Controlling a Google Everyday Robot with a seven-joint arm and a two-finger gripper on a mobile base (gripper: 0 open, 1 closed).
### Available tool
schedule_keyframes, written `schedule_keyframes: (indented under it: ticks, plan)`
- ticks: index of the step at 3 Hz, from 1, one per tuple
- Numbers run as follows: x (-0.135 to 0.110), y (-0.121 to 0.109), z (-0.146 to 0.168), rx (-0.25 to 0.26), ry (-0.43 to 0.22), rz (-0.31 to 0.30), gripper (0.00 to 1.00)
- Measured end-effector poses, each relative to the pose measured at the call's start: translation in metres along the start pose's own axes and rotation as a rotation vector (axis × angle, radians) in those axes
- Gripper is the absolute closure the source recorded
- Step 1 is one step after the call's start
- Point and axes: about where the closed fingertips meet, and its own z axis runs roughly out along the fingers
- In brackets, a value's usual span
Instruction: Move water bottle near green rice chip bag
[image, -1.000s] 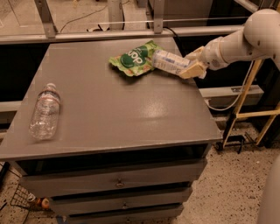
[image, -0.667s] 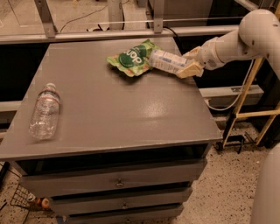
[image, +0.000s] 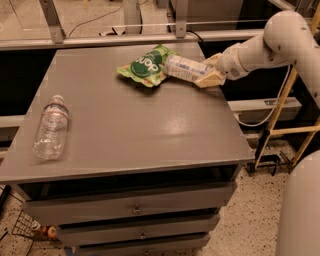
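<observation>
while the one tan two-finger gripper (image: 209, 76) reaches in from the right of the single flat green rice chip bag (image: 144, 67), its fingers are pinched on one end of the plastic water bottle (image: 182, 67) wrapped in a white and pale blue label. this bottle lies nearly level, its other end meeting the bag's right edge; whether it rests on the top or hangs just above it cannot be told. two bottles show in all: the second, a clear crinkled plastic bottle (image: 50, 128) with a narrow label, lies on its side well apart from the bag, toward the front left of the grey flat-topped cabinet (image: 150, 130). three grey drawers (image: 135, 205) sit below.
</observation>
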Motion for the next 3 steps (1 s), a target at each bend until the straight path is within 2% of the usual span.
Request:
schedule_keyframes:
  ticks: [1,2,3]
  plan:
    - [0.0000,0.0000,0.0001,0.000,0.000,0.000,0.85]
    - [-0.0003,0.0013,0.0038,-0.006,-0.001,0.000,0.62]
    - [-0.0006,0.0026,0.0075,-0.012,-0.001,0.000,0.31]
